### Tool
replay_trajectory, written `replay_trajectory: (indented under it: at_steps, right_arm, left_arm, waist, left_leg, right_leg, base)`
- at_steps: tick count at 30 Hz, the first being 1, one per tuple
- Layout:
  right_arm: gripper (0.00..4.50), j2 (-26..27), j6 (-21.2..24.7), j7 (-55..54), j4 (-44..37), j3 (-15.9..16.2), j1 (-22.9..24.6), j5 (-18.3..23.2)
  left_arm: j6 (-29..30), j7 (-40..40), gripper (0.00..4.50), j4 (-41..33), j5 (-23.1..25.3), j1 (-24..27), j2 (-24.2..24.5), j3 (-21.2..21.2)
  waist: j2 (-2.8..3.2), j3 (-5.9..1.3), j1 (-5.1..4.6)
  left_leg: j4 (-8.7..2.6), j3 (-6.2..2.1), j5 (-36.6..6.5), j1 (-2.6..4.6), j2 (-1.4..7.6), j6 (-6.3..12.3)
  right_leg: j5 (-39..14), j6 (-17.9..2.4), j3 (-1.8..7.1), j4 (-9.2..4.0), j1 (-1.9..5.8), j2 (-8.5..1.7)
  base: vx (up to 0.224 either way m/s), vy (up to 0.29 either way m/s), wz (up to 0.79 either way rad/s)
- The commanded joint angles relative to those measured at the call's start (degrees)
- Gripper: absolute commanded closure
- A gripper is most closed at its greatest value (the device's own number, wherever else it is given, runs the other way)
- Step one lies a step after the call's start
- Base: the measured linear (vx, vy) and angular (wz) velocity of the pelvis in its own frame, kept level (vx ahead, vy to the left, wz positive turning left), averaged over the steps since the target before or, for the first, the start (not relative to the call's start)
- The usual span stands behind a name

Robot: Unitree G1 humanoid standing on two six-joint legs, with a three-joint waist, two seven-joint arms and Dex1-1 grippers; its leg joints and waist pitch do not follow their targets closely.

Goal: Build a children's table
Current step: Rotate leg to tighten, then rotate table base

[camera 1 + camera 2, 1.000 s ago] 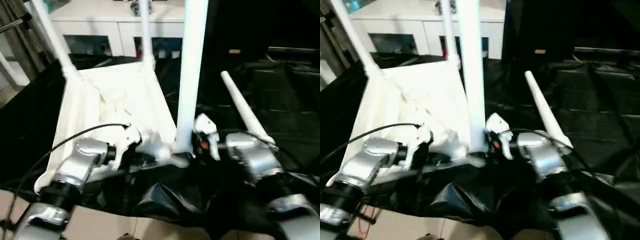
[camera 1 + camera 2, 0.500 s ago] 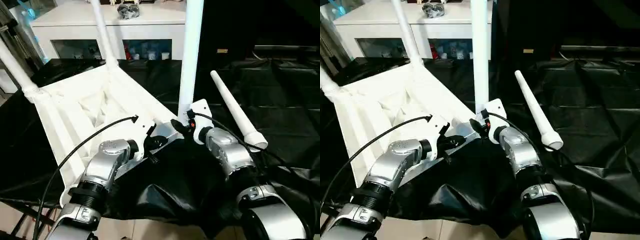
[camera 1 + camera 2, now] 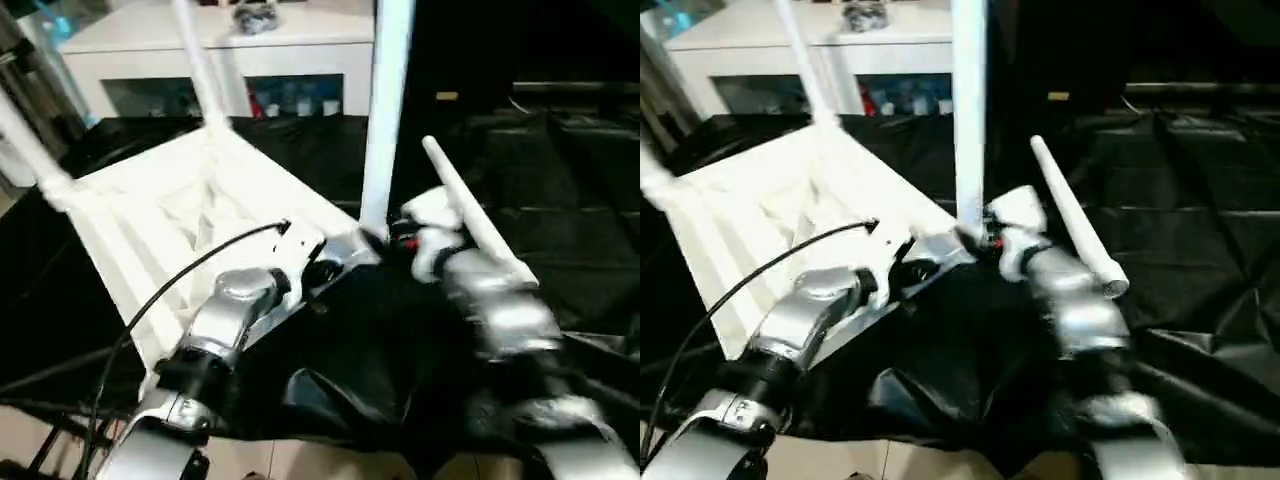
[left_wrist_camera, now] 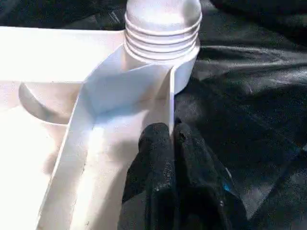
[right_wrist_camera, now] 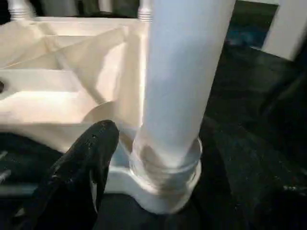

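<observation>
Black-fingered left gripper (image 4: 173,143): pinched closed on table top (image 3: 170,215) rim wall, upright leg (image 3: 385,110) socketed at 12 o'clock. Right gripper (image 5: 91,158): finger state indeterminate, leg base at 3 o'clock. Loose leg (image 3: 470,215): lying on black cloth (image 3: 580,200), 1 o'clock beyond right gripper.

**Four cameras around one upright leg**

The two head views look forward and down from above the silver forearms onto the upturned white plastic ribbed table top (image 3: 190,215), from slightly offset positions. Both centre on the tall white tubular leg (image 3: 385,110) standing in the top's near corner socket. The left wrist view sits very close to that socket (image 4: 163,52), facing it along the rim. The right wrist view looks at the same leg (image 5: 180,81) from its other side, equally close.
</observation>
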Motion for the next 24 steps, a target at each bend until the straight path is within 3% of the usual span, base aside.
replay_trajectory:
  at_steps: [1,2,5,7,9,11,12,13,14,15,16,18,22,24]
  right_arm:
    - [0.81,-2.2,3.2,5.7,-6.2,2.0,2.2,3.5]
    - [0.81,-2.3,3.4,5.9,-6.6,2.0,2.3,3.7]
    - [0.81,-3.9,5.8,9.1,-9.4,3.6,3.9,4.4]
    - [0.81,-3.7,6.3,8.9,-9.2,4.7,4.0,3.2]
    - [0.81,-2.7,7.1,7.8,-9.0,7.0,4.1,1.1]
    - [0.81,-2.6,7.3,7.8,-9.0,7.4,4.2,0.8]
    - [0.81,-2.4,8.4,7.2,-9.2,8.2,4.2,0.5]
    - [0.81,-2.4,8.9,6.9,-9.3,9.0,4.3,0.0]
    - [0.81,-2.3,9.7,6.6,-9.4,9.6,4.3,-0.3]
    - [0.81,-2.4,10.4,6.4,-9.8,10.0,4.4,-0.3]
    - [0.81,-2.3,10.9,6.3,-9.8,10.3,4.4,-0.4]
    - [0.81,-1.6,10.7,5.6,-8.4,10.9,4.1,-0.9]
    - [0.81,0.0,10.4,3.5,-5.4,10.7,2.8,-1.9]
    - [1.16,0.9,10.1,1.7,-3.5,10.5,1.8,-2.4]
  left_arm:
    - [-0.1,-0.3,3.85,-4.4,-1.2,0.1,1.8,1.5]
    - [-0.1,-0.3,3.72,-4.7,-1.3,0.1,1.9,1.6]
    - [-0.9,1.8,3.52,-10.2,-1.1,1.4,4.5,3.6]
    - [-1.8,4.9,3.52,-13.3,-0.2,2.5,6.4,6.1]
    - [-1.9,11.0,3.52,-17.9,1.6,5.1,9.4,11.7]
    - [-1.7,12.1,3.52,-18.6,1.9,5.7,9.8,12.8]
    - [-1.2,14.7,3.52,-19.8,4.1,7.2,11.7,14.2]
    - [-0.5,17.8,3.52,-20.7,7.0,9.0,13.7,15.6]
    - [0.4,20.3,3.52,-21.4,9.4,10.7,15.6,17.0]
    - [1.3,21.9,3.52,-22.0,10.8,11.9,16.8,17.8]
    - [2.1,23.2,3.52,-22.6,11.7,12.9,17.4,18.7]
    - [5.7,24.9,3.52,-24.1,13.3,15.9,19.1,20.3]
    - [8.8,24.6,3.52,-24.0,13.1,17.8,20.3,19.7]
    - [10.2,22.7,3.89,-23.6,12.3,18.4,20.5,18.6]
  waist:
    - [-0.87,-4.55,0.36]
    - [-1.11,-4.64,0.63]
    - [-1.01,-4.66,0.74]
    - [-1.48,-4.37,0.57]
    - [-1.30,-4.10,0.43]
    - [-1.10,-4.00,0.17]
    - [-1.63,-3.95,0.30]
    - [-1.31,-4.14,0.57]
    - [-1.70,-3.85,0.19]
    - [-1.35,-3.84,0.24]
    - [-1.44,-4.05,0.40]
    - [-1.30,-4.09,0.64]
    - [-1.67,-3.96,1.39]
    - [-1.74,-3.96,1.85]
  left_leg:
    - [-3.02,-0.08,-7.1,-0.31,0.30,7.06]
    - [-2.97,-0.08,-6.9,-0.17,0.46,7.48]
    - [-2.76,-0.13,-4.9,-0.38,0.60,9.11]
    - [-2.87,0.09,-7.0,-0.18,0.61,8.29]
    - [-3.10,0.01,-8.4,-0.18,0.70,6.88]
    - [-3.21,0.02,-9.8,0.03,0.66,5.77]
    - [-3.15,0.24,-10.4,0.43,0.60,5.37]
    - [-3.32,-0.07,-9.9,0.62,1.07,5.16]
    - [-3.46,0.01,-9.8,0.19,1.00,5.16]
    - [-3.57,-0.04,-10.3,0.11,0.76,4.63]
    - [-3.42,-0.03,-10.0,0.59,0.91,4.24]
    - [-3.59,-0.15,-10.5,0.59,1.04,3.64]
    - [-3.92,-0.11,-13.2,0.78,0.95,2.35]
    - [-3.93,-0.04,-14.2,1.06,0.94,1.70]
  right_leg:
    - [-7.2,-12.7,1.94,-3.66,3.95,-2.33]
    - [-6.7,-12.9,1.93,-3.63,3.95,-2.30]
    - [-3.9,-13.8,1.92,-3.14,3.78,-2.38]
    - [-8.1,-13.4,1.89,-3.53,3.52,-2.38]
    - [-11.7,-12.4,1.80,-3.56,3.38,-2.34]
    - [-14.3,-11.0,1.82,-3.93,3.17,-2.25]
    - [-15.7,-10.3,2.00,-4.32,2.81,-2.13]
    - [-14.2,-10.6,2.13,-3.69,2.67,-2.19]
    - [-14.0,-10.3,2.06,-3.68,2.74,-1.94]
    - [-15.7,-9.2,1.92,-3.77,2.88,-1.98]
    - [-14.6,-9.4,2.14,-3.70,2.49,-1.97]
    - [-13.6,-9.8,2.16,-3.54,2.47,-2.04]
    - [-12.8,-10.8,2.38,-3.64,2.09,-2.08]
    - [-12.7,-11.0,2.54,-3.67,1.85,-2.15]
  base:
    - [0.000,0.000,0.00]
    - [0.000,0.000,0.00]
    - [0.000,0.000,0.00]
    - [0.000,0.000,0.00]
    - [0.000,0.000,0.00]
    - [0.000,0.000,0.00]
    - [0.000,0.000,0.00]
    - [0.000,0.000,0.00]
    - [0.000,0.000,0.00]
    - [0.000,0.000,0.00]
    - [0.000,0.000,0.00]
    - [0.000,0.000,0.00]
    - [0.000,0.000,0.00]
    - [0.000,0.000,0.00]
